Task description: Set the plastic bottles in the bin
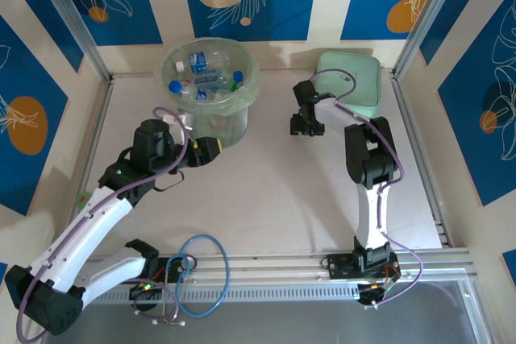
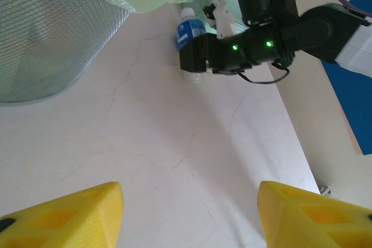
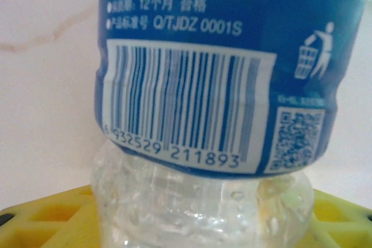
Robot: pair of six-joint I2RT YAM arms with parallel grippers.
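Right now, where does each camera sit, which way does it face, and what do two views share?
Top external: above, behind the bases, facing down; left arm, right arm, the bin.
Left wrist: behind the left gripper, facing across the table toward the right gripper; own yellow fingers.
Right wrist: close on the held bottle; own yellow fingers.
Shared: both wrist views show this bottle.
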